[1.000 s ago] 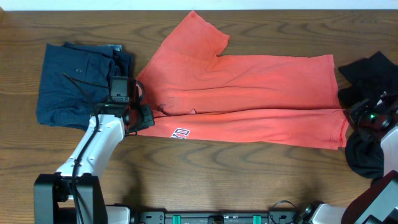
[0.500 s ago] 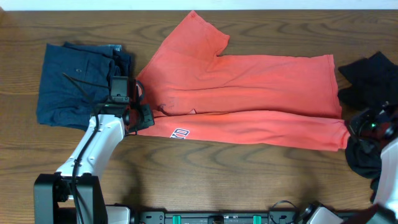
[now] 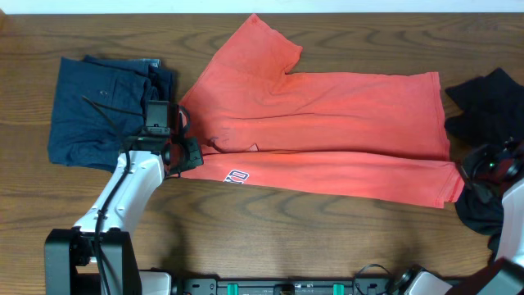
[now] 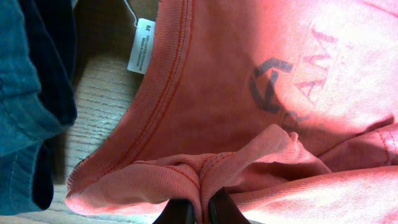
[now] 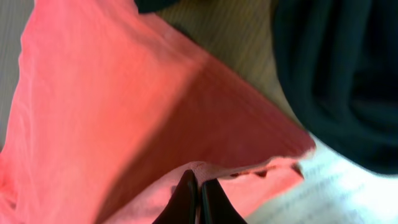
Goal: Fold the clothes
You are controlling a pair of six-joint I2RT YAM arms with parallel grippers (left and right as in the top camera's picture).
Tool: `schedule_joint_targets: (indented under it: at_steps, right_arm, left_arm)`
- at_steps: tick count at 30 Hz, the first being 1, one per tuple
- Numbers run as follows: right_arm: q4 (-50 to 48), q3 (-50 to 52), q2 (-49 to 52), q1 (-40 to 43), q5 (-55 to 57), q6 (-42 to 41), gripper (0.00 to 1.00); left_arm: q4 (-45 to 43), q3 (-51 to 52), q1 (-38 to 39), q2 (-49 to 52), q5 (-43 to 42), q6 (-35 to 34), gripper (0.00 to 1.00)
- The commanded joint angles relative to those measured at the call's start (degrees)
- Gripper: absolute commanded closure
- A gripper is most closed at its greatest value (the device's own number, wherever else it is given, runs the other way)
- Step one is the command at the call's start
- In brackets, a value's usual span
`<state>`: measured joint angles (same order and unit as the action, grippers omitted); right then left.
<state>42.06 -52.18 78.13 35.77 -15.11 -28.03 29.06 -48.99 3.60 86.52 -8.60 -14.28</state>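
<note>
The coral-red T-shirt [image 3: 327, 123] lies spread sideways across the table, its front long edge folded over, lettering showing near the collar. My left gripper [image 3: 190, 156] is shut on a pinch of the shirt's collar rib, seen up close in the left wrist view [image 4: 200, 210], with the T-shirt [image 4: 249, 93] bunched above it. My right gripper [image 3: 471, 174] is shut on the hem corner at the right end; in the right wrist view [image 5: 199, 194] the T-shirt [image 5: 93, 93] folds over the closed fingers. A dark navy garment [image 3: 102, 111] lies folded at the left. A black garment [image 3: 491, 98] lies at the right.
The navy garment [image 4: 31, 93] lies right beside the collar, left of my left gripper. The black garment [image 5: 342, 74] lies just past the hem corner, partly under my right arm. A white size label [image 4: 141, 46] hangs at the neckline. Bare wood runs along the front.
My right gripper has drawn the hem corner toward the table's front, narrowing the folded strip at the right end. The left gripper has stayed in place on the collar.
</note>
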Motion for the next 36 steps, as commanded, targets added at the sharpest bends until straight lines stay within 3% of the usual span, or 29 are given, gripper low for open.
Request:
schedule_joint_targets:
  at_steps: [1, 9, 11, 12, 13, 15, 16, 21, 29, 36]
  right_arm:
    - [-3.56, -1.01, 3.58, -0.24, -1.36, -0.66, 0.97]
    - [-10.69, -1.01, 9.25, -0.61, -7.65, -0.66, 0.96]
    - [-11.8, -1.01, 9.73, -0.83, -7.5, -0.42, 0.82]
    - [-12.33, -1.01, 9.79, -0.87, -7.54, 0.22, 0.63]
    - [-13.03, -1.01, 9.77, -0.87, -7.61, 1.27, 0.5]
    - [-13.53, -1.03, 9.6, -0.79, -7.61, 2.71, 0.42]
    - [-13.55, -1.03, 9.51, -0.66, -7.63, 3.08, 0.4]
    - [-10.86, -1.03, 8.24, -0.44, -10.51, 4.9, 0.42]
    - [-0.81, -1.03, 1.57, -1.44, -11.26, 9.68, 0.47]
    - [5.6, -1.01, -1.27, -4.9, -11.23, 12.17, 0.53]
  left_arm:
    - [-0.13, -0.74, -0.02, 0.33, 1.18, 0.9, 0.94]
    - [-0.11, -0.74, -0.02, 0.33, 1.18, 0.87, 0.94]
    - [-0.11, -0.74, -0.02, 0.33, 1.16, 0.87, 0.93]
    - [-0.11, -0.74, -0.02, 0.33, 1.16, 0.87, 0.88]
    - [-0.11, -0.74, -0.02, 0.33, 1.16, 0.87, 0.83]
    - [-0.02, -0.74, -0.02, 0.33, 1.14, 0.87, 0.61]
    - [0.07, -0.74, -0.02, 0.33, 1.14, 0.9, 0.57]
    - [1.27, -0.74, -0.02, 0.28, 0.52, 1.25, 0.53]
    - [1.64, -0.92, 0.07, -3.17, -11.32, 5.66, 0.53]
    - [-3.17, -0.9, 2.84, -3.67, -11.54, 15.93, 0.6]
